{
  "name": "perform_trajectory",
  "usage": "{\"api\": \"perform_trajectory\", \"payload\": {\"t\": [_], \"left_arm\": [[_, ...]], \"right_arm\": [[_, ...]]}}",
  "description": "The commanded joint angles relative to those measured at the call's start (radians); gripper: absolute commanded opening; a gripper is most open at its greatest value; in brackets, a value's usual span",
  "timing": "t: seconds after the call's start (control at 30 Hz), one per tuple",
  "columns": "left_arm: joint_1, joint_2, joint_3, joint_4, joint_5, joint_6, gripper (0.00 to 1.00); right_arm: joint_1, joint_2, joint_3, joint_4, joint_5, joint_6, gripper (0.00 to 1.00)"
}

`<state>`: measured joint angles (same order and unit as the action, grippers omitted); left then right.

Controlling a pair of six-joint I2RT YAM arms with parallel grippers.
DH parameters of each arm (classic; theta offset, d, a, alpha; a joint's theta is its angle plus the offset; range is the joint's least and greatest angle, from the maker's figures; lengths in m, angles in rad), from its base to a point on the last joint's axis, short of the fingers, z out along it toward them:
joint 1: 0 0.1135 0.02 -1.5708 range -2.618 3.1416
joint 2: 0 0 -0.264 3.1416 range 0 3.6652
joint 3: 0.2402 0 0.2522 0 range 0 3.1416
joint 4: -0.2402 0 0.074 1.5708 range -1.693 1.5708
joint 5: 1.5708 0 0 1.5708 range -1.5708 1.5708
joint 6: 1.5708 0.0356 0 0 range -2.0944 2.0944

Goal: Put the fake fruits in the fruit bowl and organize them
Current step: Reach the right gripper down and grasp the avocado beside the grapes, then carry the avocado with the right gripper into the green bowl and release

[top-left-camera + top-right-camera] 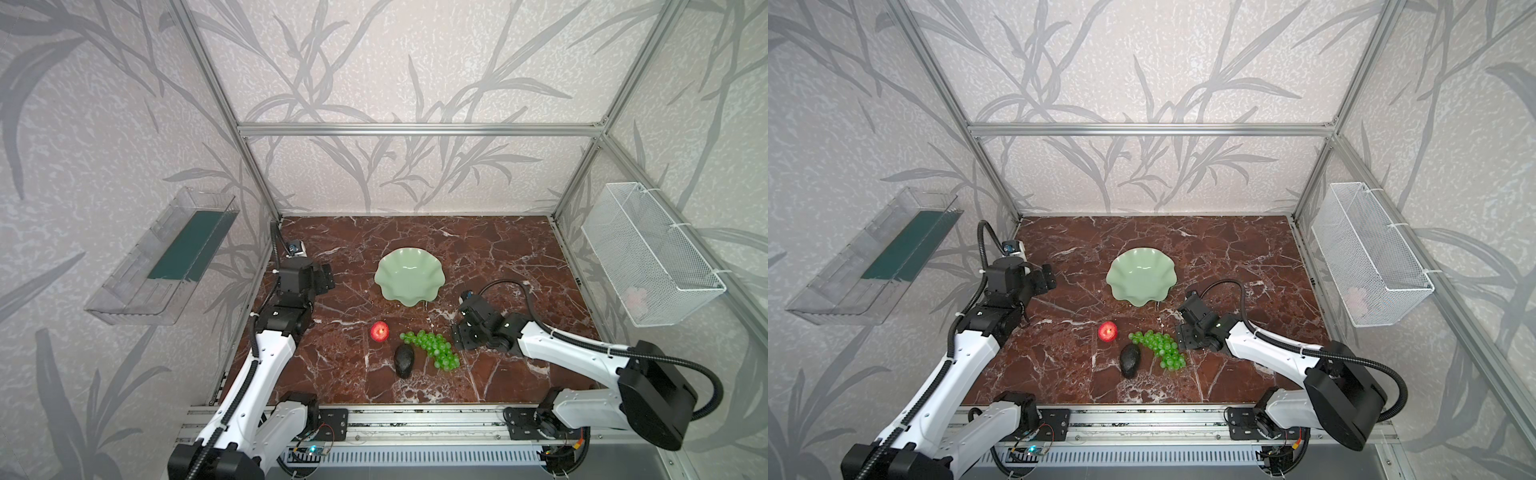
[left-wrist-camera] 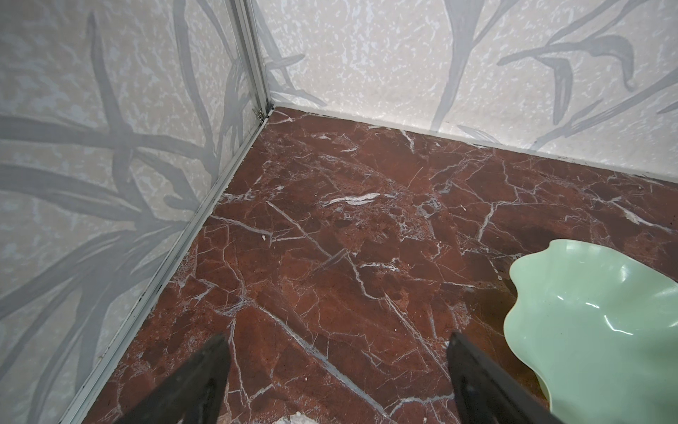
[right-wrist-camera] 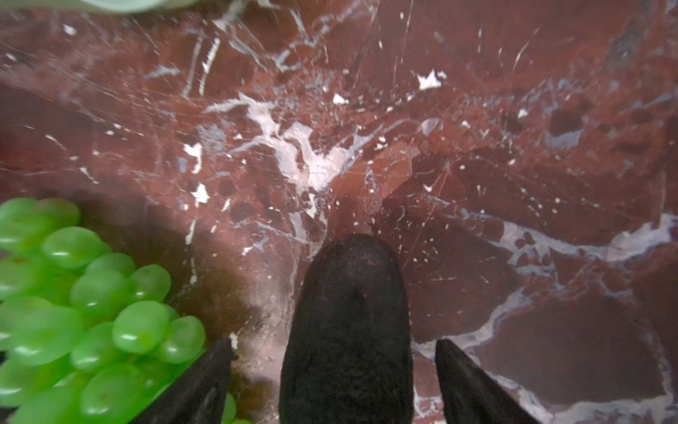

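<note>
Nearest the desk's front edge, about midway along it, a black-green pebbly egg-shaped avocado (image 1: pixel 404 360) lies on the red-brown marble desk (image 1: pixel 340 374). Just beside it, on the side of the right edge, lies a long bunch of translucent bright green grapes (image 1: pixel 432 349), running diagonally. A small shiny red apple (image 1: pixel 380 331) sits slightly farther back, toward the left edge and apart from both. Right hand (image 3: pixel 332 345): low over the desk beside the grapes, fingers spread, a second black-green pebbly avocado (image 3: pixel 348 330) between them with a gap on either side; it is hidden in both top views. Left hand (image 2: pixel 337 339): close to the left edge, fingers spread wide, only bare marble between them. The pale mint-green glossy bowl with wavy scalloped rim (image 1: pixel 409 276) stands near the desk's middle, farther back than all the fruit.
</note>
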<state>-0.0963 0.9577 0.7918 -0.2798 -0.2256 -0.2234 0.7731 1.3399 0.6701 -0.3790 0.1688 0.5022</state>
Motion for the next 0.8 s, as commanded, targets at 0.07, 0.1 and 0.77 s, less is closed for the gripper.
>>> {"api": "perform_trajectory", "payload": {"t": [0.07, 0.1, 0.77], "left_arm": [[0.003, -0.020, 0.026, -0.013, 0.007, -0.030, 0.92], [0.003, -0.019, 0.026, -0.014, 0.006, -0.030, 0.92], [0.005, -0.018, 0.017, -0.022, -0.045, -0.033, 0.92]], "right_arm": [[0.013, 0.030, 0.001, 0.011, 0.046, 0.048, 0.68], [0.014, 0.025, -0.001, 0.010, 0.052, 0.048, 0.65], [-0.040, 0.340, 0.653, 0.065, -0.018, -0.288, 0.51]]}}
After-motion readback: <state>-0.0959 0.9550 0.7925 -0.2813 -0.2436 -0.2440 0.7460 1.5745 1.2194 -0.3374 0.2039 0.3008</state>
